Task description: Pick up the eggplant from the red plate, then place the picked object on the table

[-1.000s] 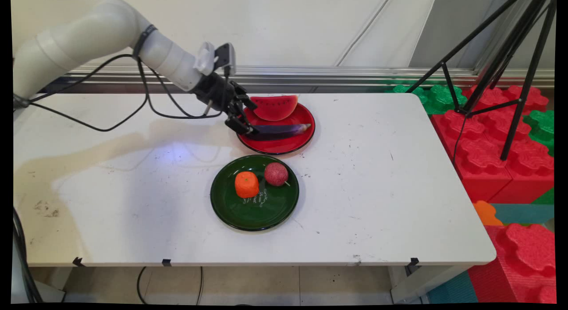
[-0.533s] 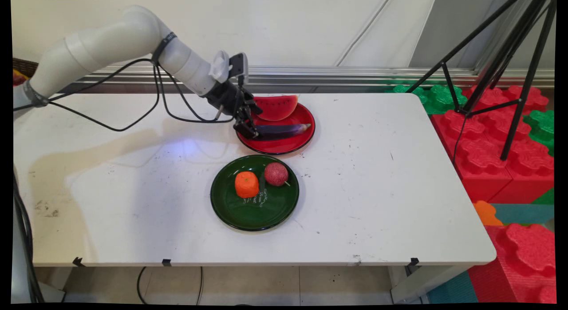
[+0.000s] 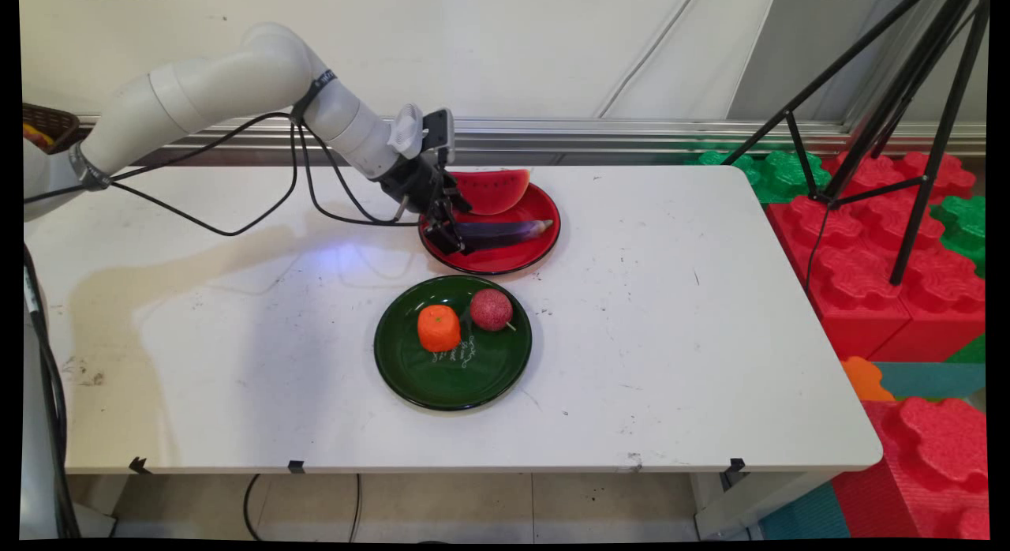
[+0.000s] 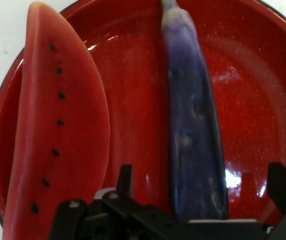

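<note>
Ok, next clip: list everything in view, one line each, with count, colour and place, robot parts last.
table: one, white, holds all the dishes
red plate: one, far middle of the table
watermelon slice: one, red, far side of the red plate
eggplant: one, purple, lying on the red plate
green plate: one, nearer middle of the table
orange: one, left on the green plate
red fruit: one, right on the green plate
tripod: one, black, right of the table
foam blocks: several, red and green, floor at right
end effector: one, black, open astride the eggplant's near end

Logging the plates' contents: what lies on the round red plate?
On the round red plate: a red watermelon slice and a long purple eggplant. The black gripper straddles the eggplant's near end, open, covering its tip.
</note>
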### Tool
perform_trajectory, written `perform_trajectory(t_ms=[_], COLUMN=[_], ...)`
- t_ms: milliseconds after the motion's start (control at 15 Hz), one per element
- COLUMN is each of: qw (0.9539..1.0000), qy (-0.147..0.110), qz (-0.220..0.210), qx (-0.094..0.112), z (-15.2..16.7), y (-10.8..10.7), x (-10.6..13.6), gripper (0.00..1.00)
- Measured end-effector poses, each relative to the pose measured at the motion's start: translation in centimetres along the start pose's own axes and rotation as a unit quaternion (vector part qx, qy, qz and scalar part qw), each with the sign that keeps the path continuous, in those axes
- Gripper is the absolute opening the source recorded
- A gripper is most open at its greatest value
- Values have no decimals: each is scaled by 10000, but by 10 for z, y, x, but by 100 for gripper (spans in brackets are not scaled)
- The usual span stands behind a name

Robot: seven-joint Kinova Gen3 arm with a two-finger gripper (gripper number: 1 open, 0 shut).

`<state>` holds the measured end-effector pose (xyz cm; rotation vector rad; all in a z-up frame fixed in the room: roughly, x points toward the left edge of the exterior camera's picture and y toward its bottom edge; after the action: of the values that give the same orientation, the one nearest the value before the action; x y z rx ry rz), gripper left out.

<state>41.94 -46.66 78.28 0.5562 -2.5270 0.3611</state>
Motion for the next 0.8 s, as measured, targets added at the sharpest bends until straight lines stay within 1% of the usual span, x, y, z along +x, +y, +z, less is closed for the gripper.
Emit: perform_trajectory(t_ms=[400,467,800], qw=[10000,10000,9999], qy=[-4,10,37], qz=[-19,-23,-32], qx=[-54,-65,-123], z=[8,9,9], y=[-2,-3,-2], x=[2,3,3], gripper=[100,0,0])
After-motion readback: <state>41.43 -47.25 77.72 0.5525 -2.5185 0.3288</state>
